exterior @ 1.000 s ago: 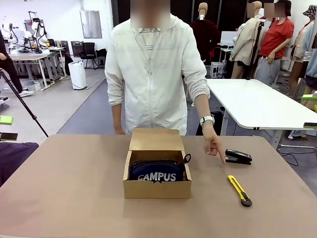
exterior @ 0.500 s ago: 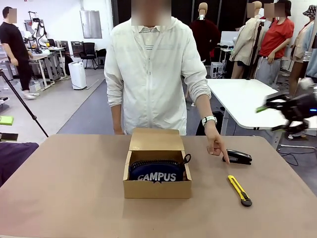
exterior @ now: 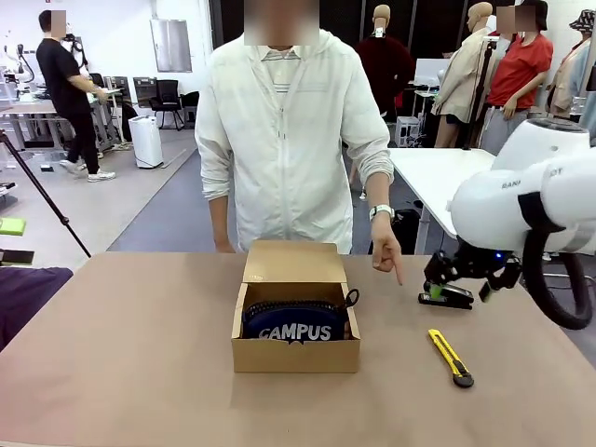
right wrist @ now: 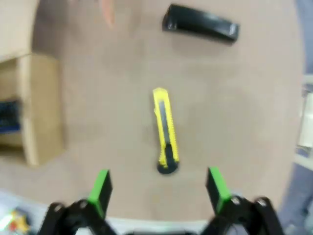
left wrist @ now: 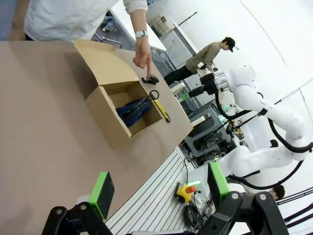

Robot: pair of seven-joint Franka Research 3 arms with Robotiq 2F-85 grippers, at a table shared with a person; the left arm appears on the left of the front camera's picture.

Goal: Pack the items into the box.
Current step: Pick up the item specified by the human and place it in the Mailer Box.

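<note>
Pouch [exterior: 294, 321] lies inside the box [exterior: 295, 356], its white "CAMPUS" lettering facing the robot and the flap lid tipped back. Right of the box, apart from it, the utility knife [exterior: 451, 357] rests on the worktop [exterior: 140, 354]. Above it hovers the right claw [right wrist: 157, 187], spread wide and empty, with a black stapler [right wrist: 200, 24] beyond. The left claw [left wrist: 160, 188] is also spread and empty. The person's hand [exterior: 385, 253] points down beside the stapler.

Bright, even indoor light with soft shadows; the right wrist view is motion-blurred, the left wrist view fisheye-warped.
</note>
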